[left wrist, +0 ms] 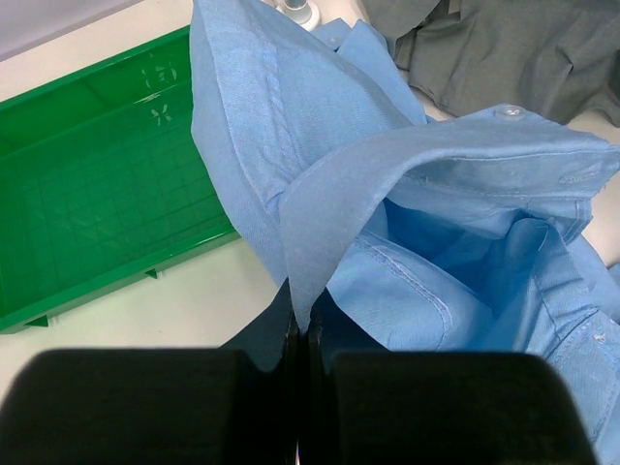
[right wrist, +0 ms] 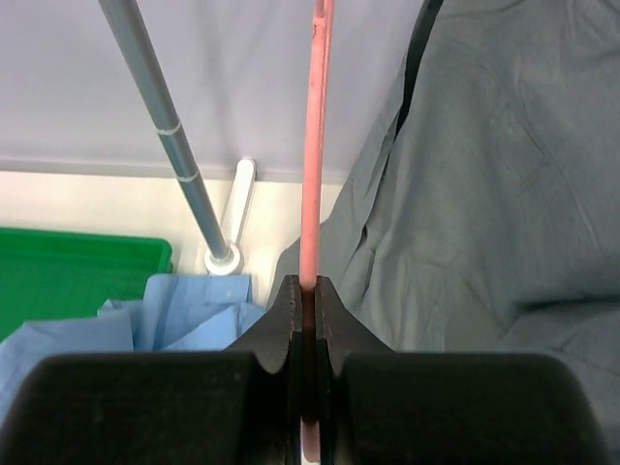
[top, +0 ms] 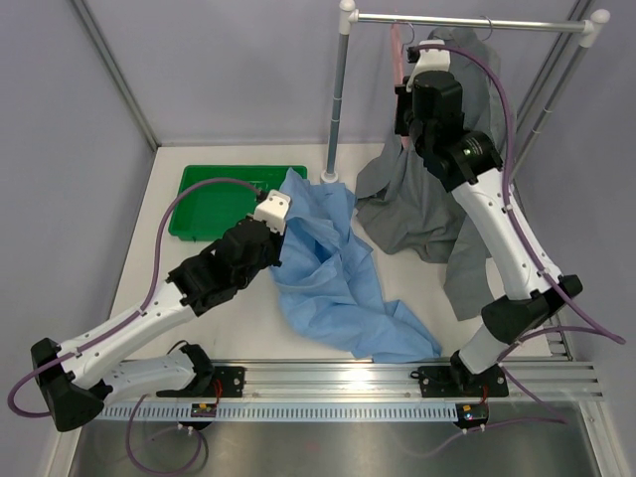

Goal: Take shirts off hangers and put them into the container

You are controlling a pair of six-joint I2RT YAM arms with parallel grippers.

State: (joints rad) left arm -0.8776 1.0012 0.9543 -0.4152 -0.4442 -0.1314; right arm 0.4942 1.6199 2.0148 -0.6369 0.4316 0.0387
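Left wrist, grip: the left gripper (left wrist: 298, 334) has its jaws pressed together on a fold of the large, soft, light blue cloth shirt (left wrist: 465, 194), pinched near the collar band.
Left wrist, container: the shallow rectangular bright green plastic tray (left wrist: 97, 194) lies just left of the raised cloth. The grid floor that shows is bare.
Left wrist, beyond: the darker slate grey cloth shirt (left wrist: 523, 48) lies behind the blue one.
Right wrist, grip: the right gripper (right wrist: 305, 305) is clamped on the thin salmon pink wire-like hanger (right wrist: 312, 145), which runs straight up from the jaws.
Right wrist, surroundings: the grey shirt hangs just right of the hanger. The grey metal rack pole (right wrist: 155, 107) stands to the left.
Top, blue shirt: it is off any hanger, sprawled on the white table (top: 258, 333) from the tray's right end toward the near edge.
Top, grey shirt: it hangs from the rack's top bar (top: 517, 22), its lower part pooled on the table apart from the tray.
Top, tray contents: nothing lies inside. The blue cloth overlaps the right rim.
Handling: the shirts look light and limp, likely to sag and trail. Each is bigger than the tray, so it probably needs bunching. The collar or shoulder seam seems the firmest hold.
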